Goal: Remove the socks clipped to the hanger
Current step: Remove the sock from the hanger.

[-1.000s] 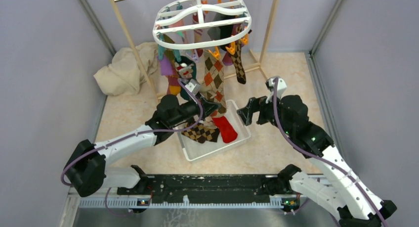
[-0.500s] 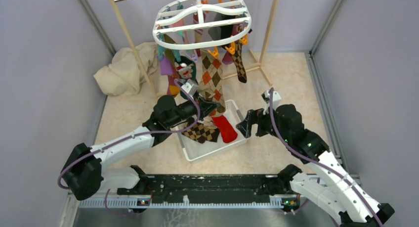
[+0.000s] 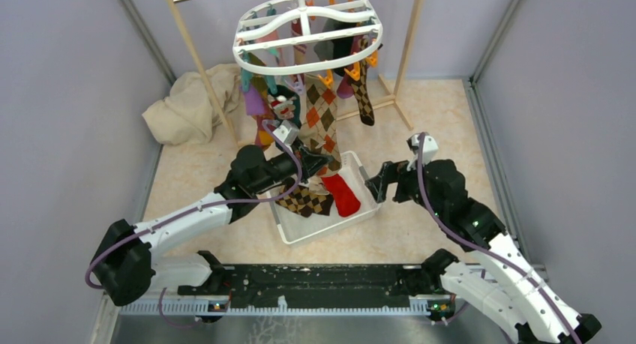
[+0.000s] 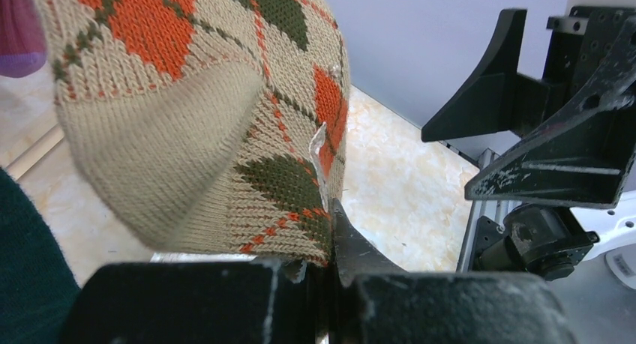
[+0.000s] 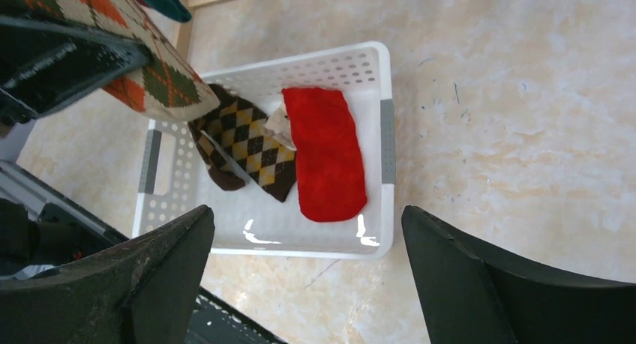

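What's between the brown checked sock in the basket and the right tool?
The red sock, then the basket's white wall, with the open right tool just beyond. The top view shows it.

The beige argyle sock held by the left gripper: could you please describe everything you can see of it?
The beige argyle sock is knit fabric with orange and dark green diamonds crossed by thin diagonal lines, and a plain beige heel patch. It hangs lengthwise under the white hanger, its top apparently held by an orange peg. The left gripper is shut on its lower edge, just above the white basket.
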You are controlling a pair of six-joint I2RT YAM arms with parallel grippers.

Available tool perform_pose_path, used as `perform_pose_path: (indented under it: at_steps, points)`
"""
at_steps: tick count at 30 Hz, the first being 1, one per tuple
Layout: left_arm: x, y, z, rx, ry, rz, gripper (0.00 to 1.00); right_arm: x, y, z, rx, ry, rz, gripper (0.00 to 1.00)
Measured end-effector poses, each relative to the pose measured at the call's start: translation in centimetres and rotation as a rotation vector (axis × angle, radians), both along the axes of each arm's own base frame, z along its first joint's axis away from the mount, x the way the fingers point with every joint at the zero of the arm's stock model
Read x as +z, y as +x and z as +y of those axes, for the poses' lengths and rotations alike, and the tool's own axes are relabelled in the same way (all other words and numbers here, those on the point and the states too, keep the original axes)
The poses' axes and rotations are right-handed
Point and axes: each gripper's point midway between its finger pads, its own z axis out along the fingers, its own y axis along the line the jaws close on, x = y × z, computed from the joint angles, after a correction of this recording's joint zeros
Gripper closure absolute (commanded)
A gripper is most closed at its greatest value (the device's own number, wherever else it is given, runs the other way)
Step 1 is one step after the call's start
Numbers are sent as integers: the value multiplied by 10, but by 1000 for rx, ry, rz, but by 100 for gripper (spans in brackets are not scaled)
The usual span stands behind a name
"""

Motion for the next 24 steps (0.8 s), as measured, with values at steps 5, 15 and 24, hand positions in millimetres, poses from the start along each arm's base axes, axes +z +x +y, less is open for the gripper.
perform_pose_path:
  at_steps: [5, 15, 24]
  points:
    - [0, 0, 0, 0, 1, 1, 99, 32, 12, 5, -5, 10, -52, 16]
    - [-1, 0, 0, 0, 1, 2, 99, 154, 59, 36, 15, 114, -296, 61]
    - [-7, 0, 1, 4, 15, 16, 98, 208, 104, 77, 82, 139, -424, 35]
